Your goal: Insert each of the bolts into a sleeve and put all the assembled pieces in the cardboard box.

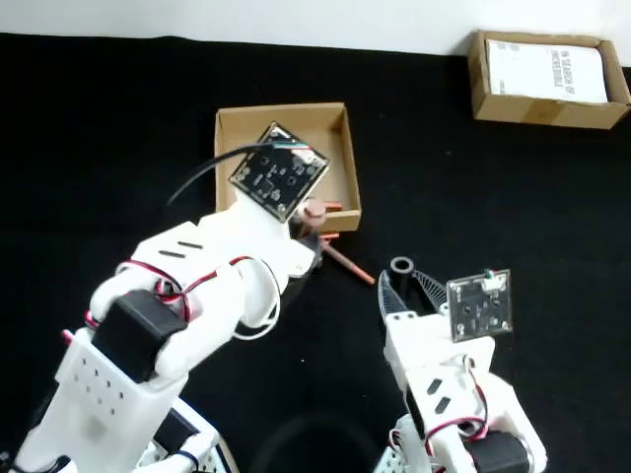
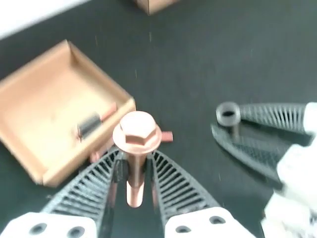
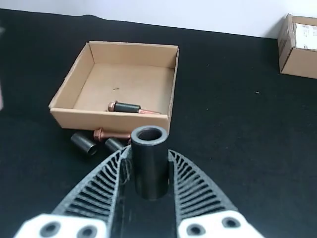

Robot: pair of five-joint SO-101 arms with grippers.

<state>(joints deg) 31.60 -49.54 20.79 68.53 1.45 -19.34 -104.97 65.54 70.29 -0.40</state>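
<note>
Closest in the left wrist view, the left gripper has its ribbed black fingers closed narrowly on the shank of a copper-coloured hex-head bolt, with the head standing clear above the fingertips. In the right wrist view, the right gripper likewise clamps a dark grey metal tube sleeve, upright with its open bore facing up. From the high view, the two held parts are near each other but apart, just in front of the shallow open cardboard box, so this pair is not yet joined.

One assembled piece, a bolt already wearing its sleeve, lies on the floor of the box near the front wall. That looks like the only finished unit.

Outside, on the black table cover just beside the box's front wall, lie two loose bolts and two loose sleeves. I judge the task under halfway. The held pair needs mating and dropping in, then the loose parts need the same treatment.
</note>
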